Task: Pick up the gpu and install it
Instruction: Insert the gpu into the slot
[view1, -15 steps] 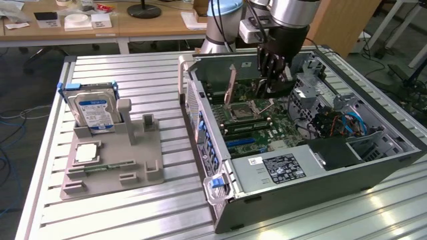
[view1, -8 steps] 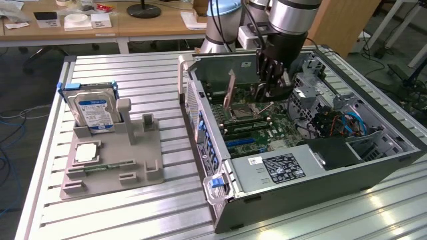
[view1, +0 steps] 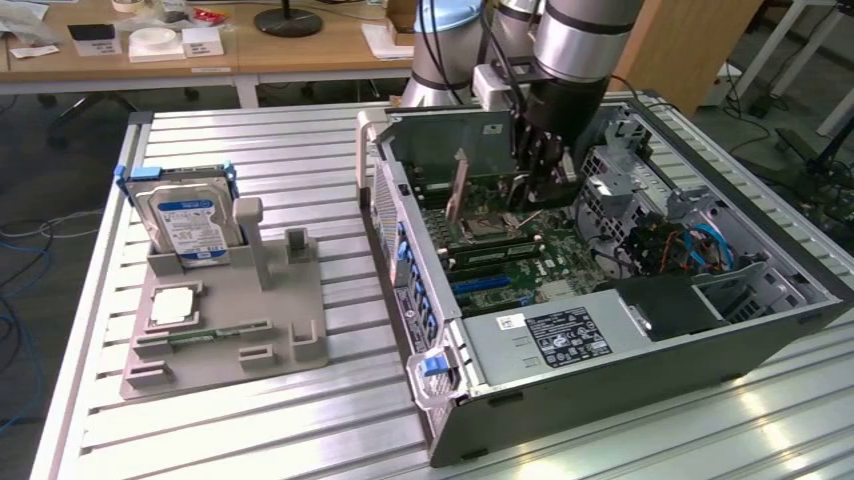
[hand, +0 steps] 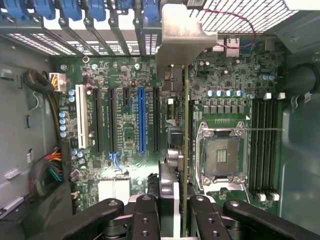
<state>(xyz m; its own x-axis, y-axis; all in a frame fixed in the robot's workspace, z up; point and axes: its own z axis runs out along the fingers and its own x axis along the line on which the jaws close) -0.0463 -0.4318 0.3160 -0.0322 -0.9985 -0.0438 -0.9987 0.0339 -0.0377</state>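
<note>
The black, jointed claw is clamped on the gpu, a thin flat card seen edge-on in the wrist view, its fingers pressed against both faces. The card hangs upright inside the open computer case, above the green motherboard, its bent silvery metal bracket at the end nearest the perforated rear wall of the case. In the exterior view the card shows a brownish face with a pale metal edge, standing on edge beside the square, metal-framed CPU socket. It sits next to a row of long, narrow expansion slots, one bright blue, one white, the rest black; whether its edge has entered a slot I cannot tell. The case is a boxy grey steel tower lying on its side on the ribbed aluminium worktop, toward the edge at the exterior view's right, with a labelled power supply filling one end. Toward the opposite edge of the worktop rests a grey moulded plastic fixture holding an upright silver hard drive with a blue-and-white label in blue rails, and a small square silver chip lying flat.
</note>
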